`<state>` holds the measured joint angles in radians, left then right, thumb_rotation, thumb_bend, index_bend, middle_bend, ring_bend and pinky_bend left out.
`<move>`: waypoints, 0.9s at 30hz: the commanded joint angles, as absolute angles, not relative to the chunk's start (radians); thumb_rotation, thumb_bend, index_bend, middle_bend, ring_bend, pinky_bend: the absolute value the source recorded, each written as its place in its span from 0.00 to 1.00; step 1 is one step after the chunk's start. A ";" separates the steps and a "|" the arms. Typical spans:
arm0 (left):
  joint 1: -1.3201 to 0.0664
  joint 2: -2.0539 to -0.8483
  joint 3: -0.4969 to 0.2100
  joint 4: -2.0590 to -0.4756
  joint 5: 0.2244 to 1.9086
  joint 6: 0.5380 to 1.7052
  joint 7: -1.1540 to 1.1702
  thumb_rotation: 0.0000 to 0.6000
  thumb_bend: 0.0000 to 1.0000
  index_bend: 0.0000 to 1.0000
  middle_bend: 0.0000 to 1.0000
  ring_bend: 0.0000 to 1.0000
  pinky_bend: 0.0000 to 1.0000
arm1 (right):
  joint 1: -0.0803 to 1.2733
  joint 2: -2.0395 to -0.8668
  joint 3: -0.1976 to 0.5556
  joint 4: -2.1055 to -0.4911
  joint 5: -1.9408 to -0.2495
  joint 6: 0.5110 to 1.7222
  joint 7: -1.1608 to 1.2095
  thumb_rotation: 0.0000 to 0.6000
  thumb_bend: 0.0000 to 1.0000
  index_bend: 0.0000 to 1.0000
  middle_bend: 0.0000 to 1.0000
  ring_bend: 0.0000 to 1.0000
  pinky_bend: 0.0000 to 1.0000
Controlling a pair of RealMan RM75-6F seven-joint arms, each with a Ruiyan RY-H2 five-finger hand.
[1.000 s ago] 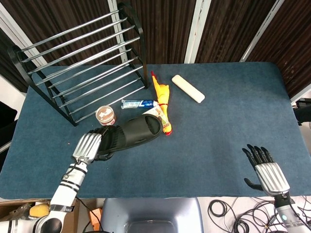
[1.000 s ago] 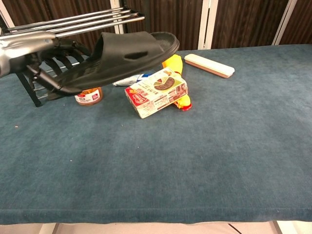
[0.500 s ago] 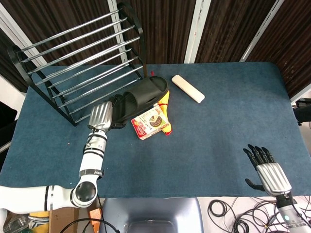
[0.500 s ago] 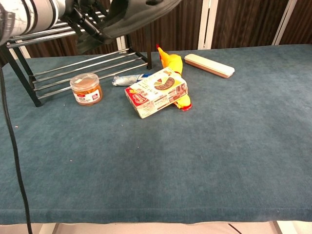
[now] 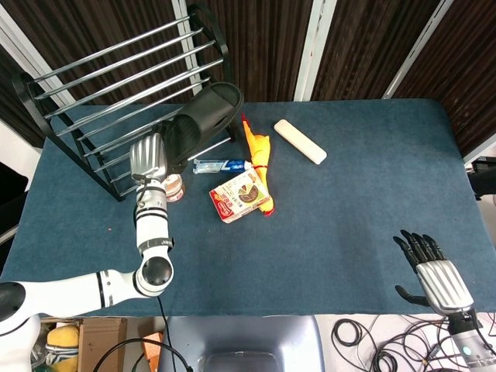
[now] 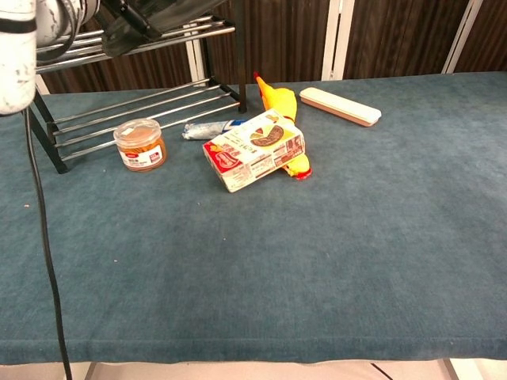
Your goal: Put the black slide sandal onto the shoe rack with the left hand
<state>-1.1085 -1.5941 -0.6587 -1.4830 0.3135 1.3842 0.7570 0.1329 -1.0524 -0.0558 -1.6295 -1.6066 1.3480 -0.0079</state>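
Robot arms work at a blue-covered tabletop [image 5: 349, 201], the task of racking a sandal under way but unfinished. Nearest the front edge, at the right corner, the right hand [image 5: 434, 275] lies idle, fingers extended and slightly apart, holding nothing.

Toward the middle of the tabletop sits a printed snack box [image 5: 240, 197], closed, its contents not visible. It touches a yellow rubber chicken [image 5: 258, 155] stretched toward the back edge. Left of the box stands a small jar [image 6: 139, 144] with a clear lid, filled with something orange-brown. Just behind the box lies a toothpaste tube [image 5: 221, 165]. Further back and to the right, well apart from the rest, rests a cream-coloured oblong case [image 5: 300, 141], also shut.

Over the left part of the tabletop the left hand [image 5: 149, 158] is raised, gripping the black slide sandal [image 5: 200, 122] at one end. Its fingers are hidden behind the shoe, so how they wrap it cannot be told. The sandal hangs tilted in the air against the right end of the shoe rack [image 5: 93, 101], at about the height of the top rails or above, and does not appear to rest on any of them.

By the look of it, pickup and carry are done. What remains is to settle the sandal flat on a shelf of rails and let go. The rack, at the back left corner, holds no shoes on the shelves visible.
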 commanded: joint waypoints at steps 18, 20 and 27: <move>-1.158 -1.672 -0.665 -1.060 0.319 1.284 0.747 1.00 0.36 0.39 0.73 0.74 0.83 | 0.127 -1.033 -0.055 -1.621 -1.612 1.364 0.041 1.00 0.18 0.00 0.00 0.00 0.06; -1.155 -1.672 -0.668 -1.044 0.320 1.278 0.744 1.00 0.36 0.38 0.73 0.74 0.83 | 0.127 -1.033 -0.055 -1.621 -1.612 1.363 0.039 1.00 0.18 0.00 0.00 0.00 0.06; -1.145 -1.664 -0.674 -1.015 0.302 1.254 0.776 1.00 0.36 0.32 0.69 0.70 0.77 | 0.126 -1.036 -0.053 -1.623 -1.608 1.361 0.029 1.00 0.18 0.00 0.00 0.00 0.06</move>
<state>-1.1496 -1.6666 -0.6722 -1.0153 0.3107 1.2612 0.7677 0.1262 -1.0362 -0.0535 -1.6228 -1.6086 1.3615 0.0298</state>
